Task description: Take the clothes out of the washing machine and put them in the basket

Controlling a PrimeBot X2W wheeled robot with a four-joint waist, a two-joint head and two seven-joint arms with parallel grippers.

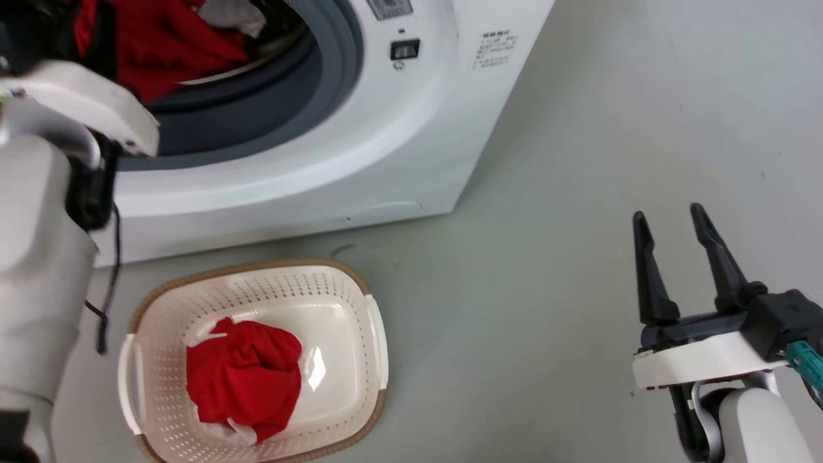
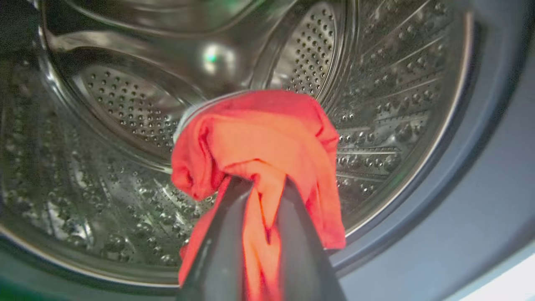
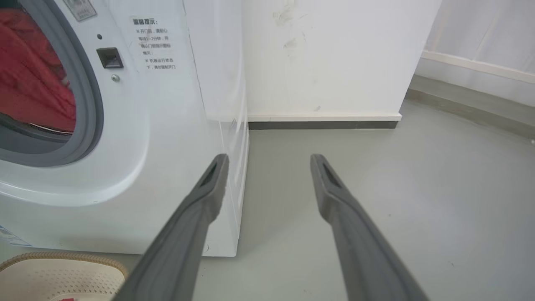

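The white washing machine (image 1: 360,148) stands at the top left of the head view, its grey-gasketed porthole (image 1: 257,109) open. Red clothes (image 1: 173,51) hang at the mouth of the drum. In the left wrist view my left gripper (image 2: 261,184) is shut on a red garment (image 2: 259,133), held up inside the shiny perforated drum (image 2: 376,104). The cream basket (image 1: 257,360) sits on the floor before the machine with one red garment (image 1: 244,379) in it. At the lower right, over bare floor, my right gripper (image 1: 669,225) stands open and holds nothing; its fingers (image 3: 209,188) point past the machine's corner.
Grey floor (image 1: 578,193) spreads to the right of the machine and basket. A white wall with a dark skirting strip (image 3: 322,124) stands behind the machine. My left forearm (image 1: 38,257) covers the left edge of the head view, a black cable hanging from it.
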